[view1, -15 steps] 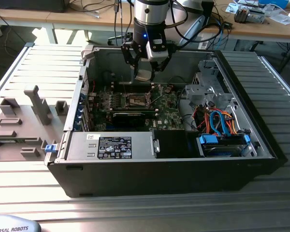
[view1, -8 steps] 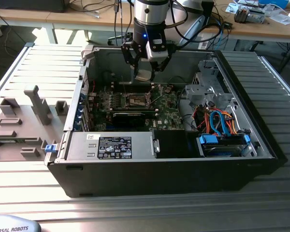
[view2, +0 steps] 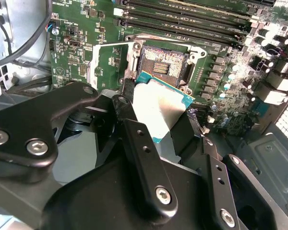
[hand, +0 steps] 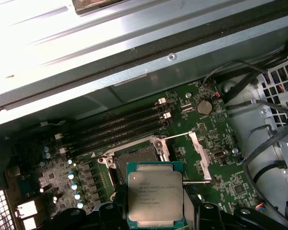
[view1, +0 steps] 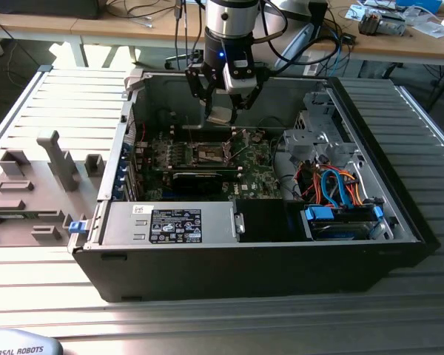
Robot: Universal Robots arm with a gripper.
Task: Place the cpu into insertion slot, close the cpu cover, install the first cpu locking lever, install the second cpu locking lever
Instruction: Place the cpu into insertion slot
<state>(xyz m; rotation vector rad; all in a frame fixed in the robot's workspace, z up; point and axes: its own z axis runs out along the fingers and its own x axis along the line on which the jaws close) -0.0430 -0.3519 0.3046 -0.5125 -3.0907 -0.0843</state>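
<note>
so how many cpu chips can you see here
1. The cpu is held by the gripper, raised over the motherboard beside the open, empty insertion slot. Parts of the case are hidden, so others could be out of sight.

The insertion slot lies uncovered, the cpu cover open beside it.

Case, perhaps fixtures, on slatted table

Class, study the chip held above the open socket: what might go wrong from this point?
The gripper grips the cpu only by its edges; it might slip or tilt. If lowered off-square, it could damage the insertion slot. The raised cpu cover stands close and might be struck.
</note>
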